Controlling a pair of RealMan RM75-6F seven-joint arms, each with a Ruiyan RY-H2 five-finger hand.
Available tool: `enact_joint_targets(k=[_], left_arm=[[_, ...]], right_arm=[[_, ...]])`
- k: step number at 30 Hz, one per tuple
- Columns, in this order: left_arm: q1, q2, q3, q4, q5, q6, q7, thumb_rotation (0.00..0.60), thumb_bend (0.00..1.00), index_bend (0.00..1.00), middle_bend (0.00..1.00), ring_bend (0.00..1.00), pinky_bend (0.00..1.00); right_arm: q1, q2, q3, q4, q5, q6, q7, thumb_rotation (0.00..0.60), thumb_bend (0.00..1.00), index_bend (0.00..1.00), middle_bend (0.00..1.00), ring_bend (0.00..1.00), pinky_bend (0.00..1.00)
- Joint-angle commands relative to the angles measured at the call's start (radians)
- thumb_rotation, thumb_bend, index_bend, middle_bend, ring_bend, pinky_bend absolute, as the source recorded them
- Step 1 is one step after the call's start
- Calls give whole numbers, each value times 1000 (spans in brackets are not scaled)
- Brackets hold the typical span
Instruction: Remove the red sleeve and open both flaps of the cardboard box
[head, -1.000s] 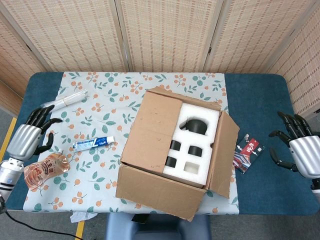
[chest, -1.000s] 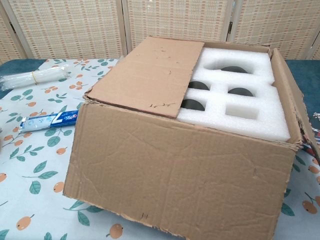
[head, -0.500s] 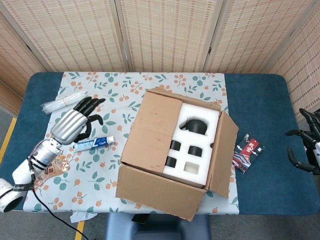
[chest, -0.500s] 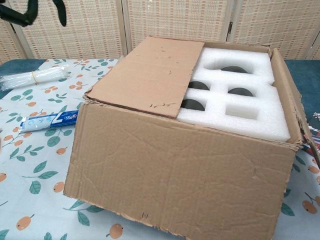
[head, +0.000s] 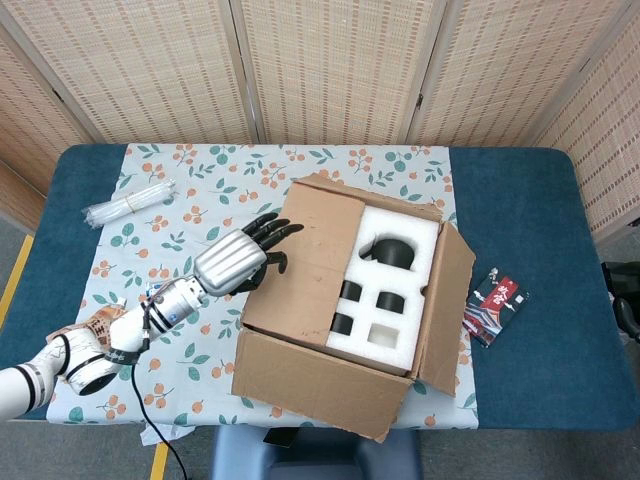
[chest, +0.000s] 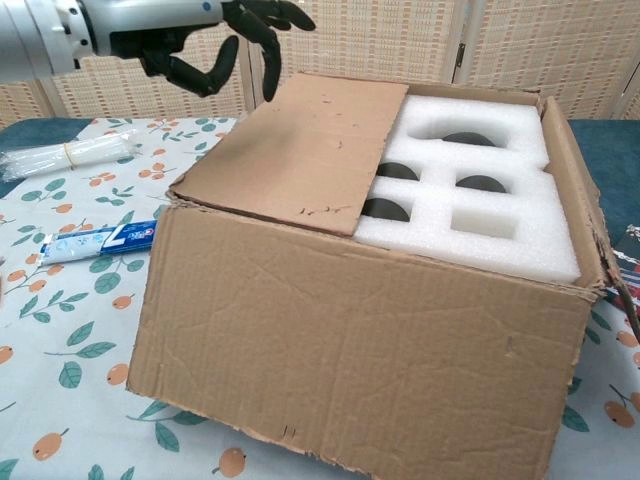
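Observation:
The cardboard box (head: 320, 385) stands mid-table on the flowered cloth. Its left flap (head: 305, 260) lies closed over the left half, and its right flap (head: 450, 300) stands open. White foam (head: 395, 255) holding dark pieces shows in the uncovered half. The red sleeve (head: 496, 305) lies flat on the blue table, right of the box. My left hand (head: 240, 258) hovers at the closed flap's outer edge, fingers spread, holding nothing. In the chest view the left hand (chest: 200, 40) is above the flap's (chest: 300, 150) far left corner. Only dark slivers of my right hand (head: 628, 300) show at the frame's right edge.
A toothpaste tube (chest: 95, 240) lies left of the box, partly under my left forearm in the head view. A clear plastic bundle (head: 128, 203) sits at the far left. An orange snack packet (head: 95, 325) lies near the front left. A woven screen (head: 330, 70) stands behind the table.
My left hand swung from the table's left edge rightward to the box's closed flap. My right hand drew back to the right, almost out of the head view.

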Motion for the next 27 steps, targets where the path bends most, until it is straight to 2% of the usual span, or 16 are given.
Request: enact_joint_targets(k=[1,8,19,27], left_arm=[[-37,-27,-8,17,-6,-20,20,600,1000,471,74,0,0],[-124,-95,-20,77,-27,-67,12,600,1000,473,74,0,0],[-233,-200,-6,190,-31,-105,-56,600,1000,466,73,0,0],[-287,-275,17,319,-28,-107,-77,600,1000,460,74,0,0]], right_arm=[[2,-12,2,39,1,-13,77,362,551,350,0,0,0],[-10,-39,13,145,25,-10,241,362,551,350,0,0,0],[-12,-72,14,264,30,-34,367,362,551,350,0,0,0],[-18,-95,11,351,38,-50,461,365,551,350,0,0,0]])
